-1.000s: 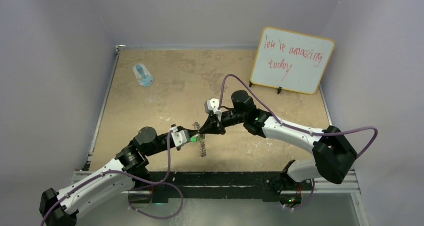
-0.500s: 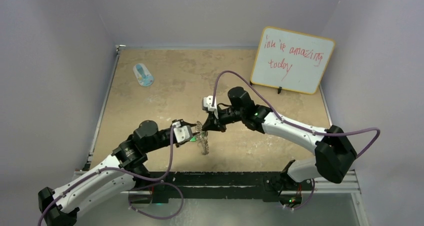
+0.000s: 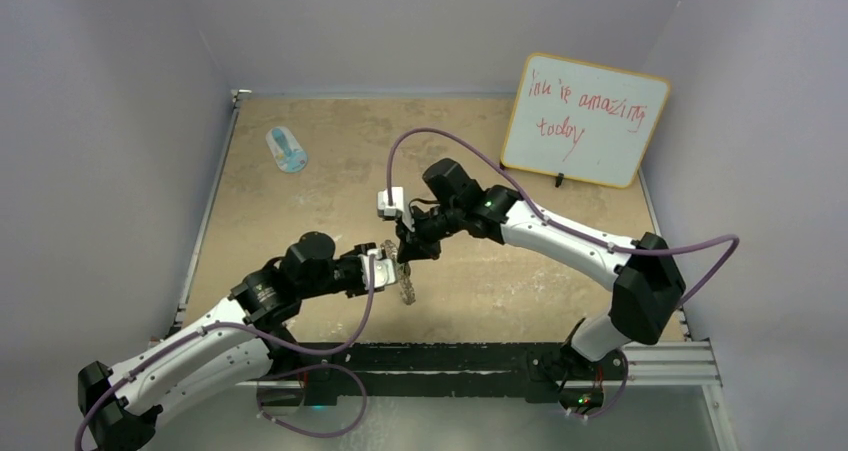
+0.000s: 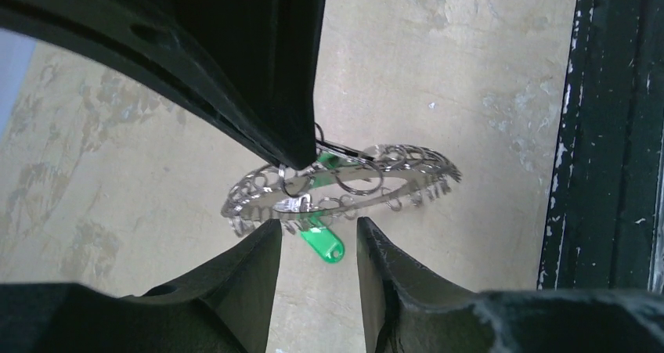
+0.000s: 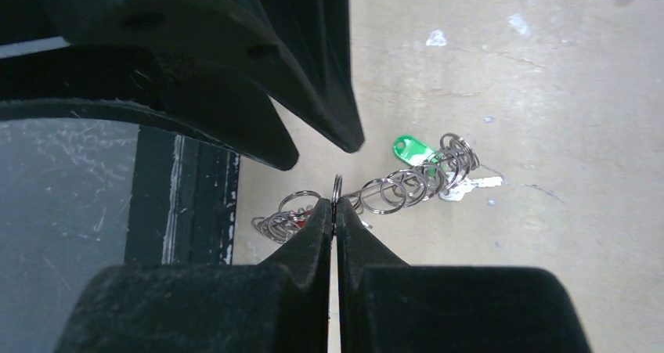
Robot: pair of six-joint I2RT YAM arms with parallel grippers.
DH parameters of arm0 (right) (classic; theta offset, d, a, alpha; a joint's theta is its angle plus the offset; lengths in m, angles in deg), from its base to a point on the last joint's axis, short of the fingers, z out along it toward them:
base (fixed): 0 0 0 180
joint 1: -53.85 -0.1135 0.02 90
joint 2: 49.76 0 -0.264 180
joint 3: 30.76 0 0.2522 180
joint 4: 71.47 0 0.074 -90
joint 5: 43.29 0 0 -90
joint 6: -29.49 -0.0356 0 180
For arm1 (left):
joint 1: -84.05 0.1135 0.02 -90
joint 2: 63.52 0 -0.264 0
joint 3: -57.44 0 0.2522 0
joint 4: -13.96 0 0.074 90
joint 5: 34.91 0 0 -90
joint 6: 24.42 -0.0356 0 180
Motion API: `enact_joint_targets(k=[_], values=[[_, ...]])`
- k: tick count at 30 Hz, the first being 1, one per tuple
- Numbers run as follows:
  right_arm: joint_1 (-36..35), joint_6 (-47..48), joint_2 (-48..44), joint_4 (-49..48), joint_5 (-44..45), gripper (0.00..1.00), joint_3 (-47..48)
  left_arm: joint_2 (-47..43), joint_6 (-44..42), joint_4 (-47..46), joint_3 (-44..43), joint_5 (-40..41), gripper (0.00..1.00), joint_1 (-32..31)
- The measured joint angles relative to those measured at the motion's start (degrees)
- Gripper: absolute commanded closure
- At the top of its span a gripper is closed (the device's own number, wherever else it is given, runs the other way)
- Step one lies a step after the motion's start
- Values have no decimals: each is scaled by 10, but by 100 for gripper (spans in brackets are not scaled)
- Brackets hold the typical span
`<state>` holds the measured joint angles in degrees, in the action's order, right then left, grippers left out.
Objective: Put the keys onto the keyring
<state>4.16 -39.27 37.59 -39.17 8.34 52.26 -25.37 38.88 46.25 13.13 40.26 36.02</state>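
Observation:
The keyring (image 3: 404, 283), a flat silver ring edged with wire loops, hangs well above the tabletop between my two grippers. My right gripper (image 5: 336, 204) is shut on one small wire loop at the keyring's (image 5: 391, 189) rim. A key with a green tag (image 4: 325, 243) dangles under the keyring (image 4: 344, 185), and its silver blade (image 5: 470, 187) shows in the right wrist view. A bit of red tag (image 5: 301, 221) peeks through the loops. My left gripper (image 4: 317, 224) is open just short of the ring, with its loops and the green tag showing beyond the gap. The black-tagged key is not visible.
A blue-and-white oval object (image 3: 287, 149) lies at the far left of the table. A whiteboard (image 3: 585, 119) with red writing leans at the back right. The black front rail (image 3: 450, 356) runs close below the ring. Grey walls enclose the table.
The right arm has swung left, but the keyring has hardly moved. The left arm has pushed forward and turned toward the ring. The ring still hangs nearly on edge.

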Motion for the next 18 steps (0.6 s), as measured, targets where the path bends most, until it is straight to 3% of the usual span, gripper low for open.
enact_joint_targets(k=[10,18], values=[[-48,11,50,55,12,100,49,10,-21,10,-2,-12,63,0],[-49,12,51,56,14,100,51,44,-30,22,-6,-23,83,0]])
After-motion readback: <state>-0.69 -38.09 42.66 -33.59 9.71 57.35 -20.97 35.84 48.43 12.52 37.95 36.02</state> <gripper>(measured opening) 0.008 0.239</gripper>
